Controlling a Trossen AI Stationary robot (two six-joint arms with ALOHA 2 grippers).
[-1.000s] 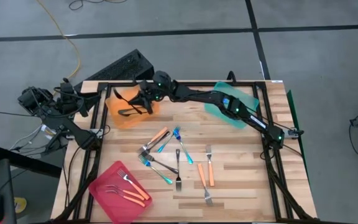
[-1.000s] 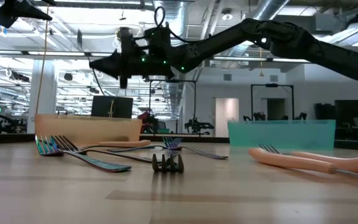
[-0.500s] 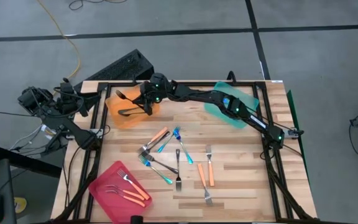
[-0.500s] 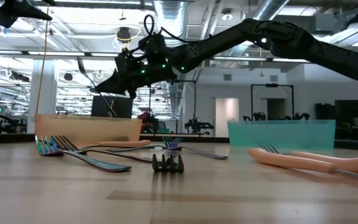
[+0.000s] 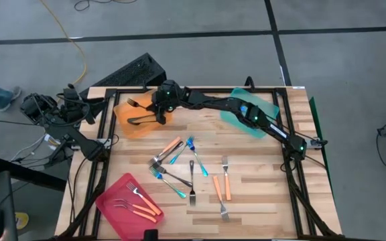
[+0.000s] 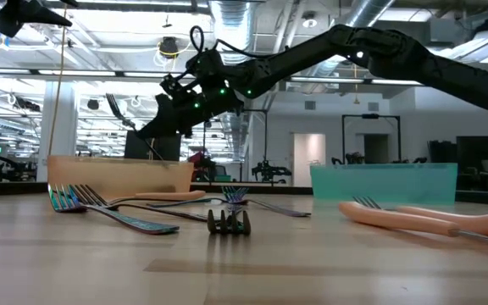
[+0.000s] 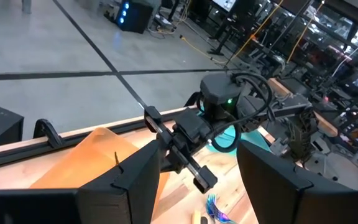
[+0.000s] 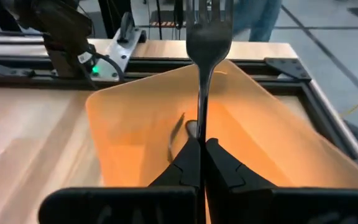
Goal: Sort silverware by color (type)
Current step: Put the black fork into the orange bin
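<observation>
My right gripper (image 8: 201,148) reaches across the table's far side and hangs over the orange tray (image 5: 129,124), shut on a dark metal fork (image 8: 207,25). In the high view the fork's tines (image 5: 133,102) point to the tray's far left. Another dark fork (image 5: 141,120) lies in that tray. Several forks with orange, blue or metal handles (image 5: 179,164) lie scattered mid-table. My left gripper (image 7: 194,186) stays open and apart from everything, off the table's left edge, facing the tray. My right gripper pinches the fork's handle (image 8: 201,124) between its two fingers (image 8: 185,165). The fingers come from the table's right, slanting a little downward, and lie at an angle to the fork. The fork sticks out ahead of them, tines foremost, clear above the orange tray.
A pink tray (image 5: 112,207) at the near left holds several orange-handled forks. A teal tray (image 5: 263,127) sits at the far right under my right arm. Black frame rails (image 5: 106,147) run along the table's sides.
My right gripper has tipped its fingers downward toward the orange tray, rolled somewhat and sunk a little. The fork has swung with it and now points up and left over the tray. The gripper stays shut.
</observation>
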